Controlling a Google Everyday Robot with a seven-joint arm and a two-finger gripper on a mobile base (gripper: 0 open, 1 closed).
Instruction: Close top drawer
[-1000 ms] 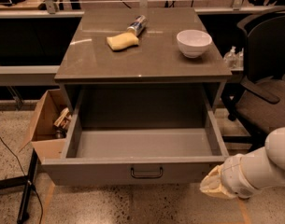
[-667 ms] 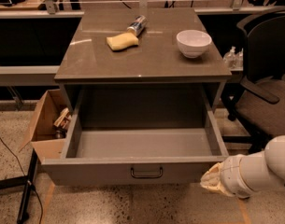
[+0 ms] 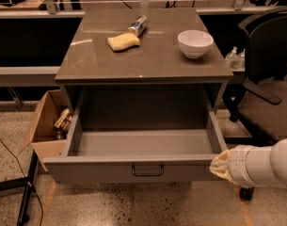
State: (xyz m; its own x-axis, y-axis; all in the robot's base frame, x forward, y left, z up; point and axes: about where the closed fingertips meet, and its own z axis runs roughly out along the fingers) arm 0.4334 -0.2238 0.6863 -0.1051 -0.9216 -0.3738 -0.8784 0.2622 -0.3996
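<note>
The top drawer [image 3: 105, 169] is a wide grey-taupe drawer pulled fully out of the cabinet, empty inside, with a small dark pull handle [image 3: 147, 170] at the centre of its front panel. My gripper [image 3: 219, 164] comes in from the lower right on a white arm [image 3: 267, 166]. Its cream-coloured tip sits right against the drawer's front right corner.
On the cabinet top [image 3: 147, 60] lie a yellow sponge [image 3: 123, 41], a metal can [image 3: 139, 25] on its side and a white bowl [image 3: 195, 43]. An open cardboard box [image 3: 46, 126] stands on the floor at left. A black office chair [image 3: 265, 79] is at right.
The arm has moved a little up and in toward the drawer, bringing the gripper tip up to the drawer's front right corner. The drawer stays pulled out.
</note>
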